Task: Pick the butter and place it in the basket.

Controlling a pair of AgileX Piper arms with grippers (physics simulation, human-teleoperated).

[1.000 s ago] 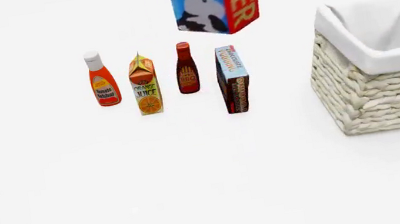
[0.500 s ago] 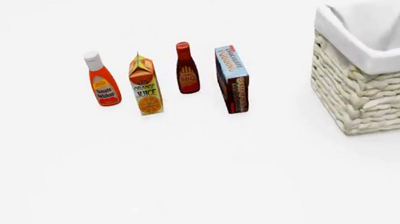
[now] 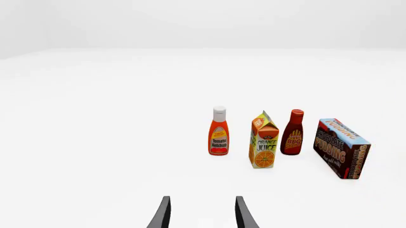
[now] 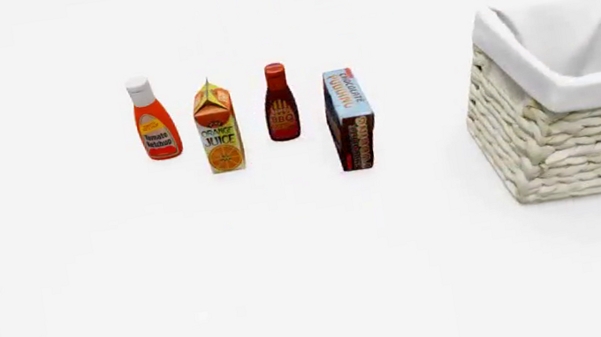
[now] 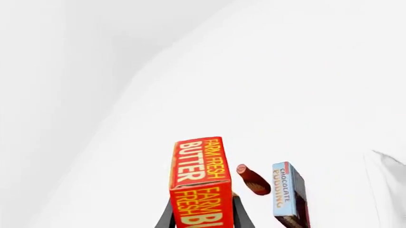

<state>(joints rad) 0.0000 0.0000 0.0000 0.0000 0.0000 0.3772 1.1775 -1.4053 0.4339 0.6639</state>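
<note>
i see my left gripper (image 3: pixel 201 216) parted on nothing low over the table (image 4: pixel 291 268), my right gripper (image 5: pixel 201 213) clamped on the butter (image 5: pixel 198 178) held aloft, and the basket (image 4: pixel 570 137) right of the pudding box (image 4: pixel 349 118).

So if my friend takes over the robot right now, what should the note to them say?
Right gripper: shut on the red-orange rectangular butter carton, held up in the air and out of the front view.
Left gripper: open, empty, low over the table.
The big cream woven basket with white liner stands to the right of the grocery row, with no butter in it.
Done: butter picked up.
Left: carry it over the basket, lower it in, let go.
</note>
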